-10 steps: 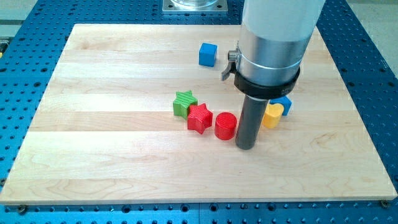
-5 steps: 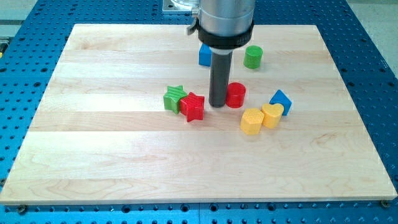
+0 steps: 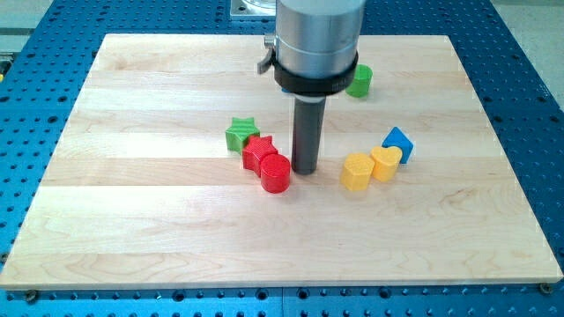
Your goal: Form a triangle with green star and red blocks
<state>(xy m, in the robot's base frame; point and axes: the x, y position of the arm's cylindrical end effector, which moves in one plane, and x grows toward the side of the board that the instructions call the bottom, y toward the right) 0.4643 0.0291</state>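
Observation:
A green star (image 3: pixel 240 134) lies left of the board's middle. A red star (image 3: pixel 259 152) touches it at its lower right. A red cylinder (image 3: pixel 275 173) touches the red star's lower right. The three lie in a close diagonal line running down to the right. My tip (image 3: pixel 305 169) stands on the board just right of the red cylinder and the red star, very near the cylinder.
A yellow hexagonal block (image 3: pixel 357 171), a yellow heart (image 3: pixel 386 162) and a blue block (image 3: pixel 398 142) cluster at the right. A green cylinder (image 3: pixel 359 80) sits near the top, partly behind the arm. The blue cube seen earlier is hidden behind the arm.
The red cylinder moved from right of my tip to below and right of the red star. The red and green stars shifted slightly left. My tip moved a little toward the board's near edge.

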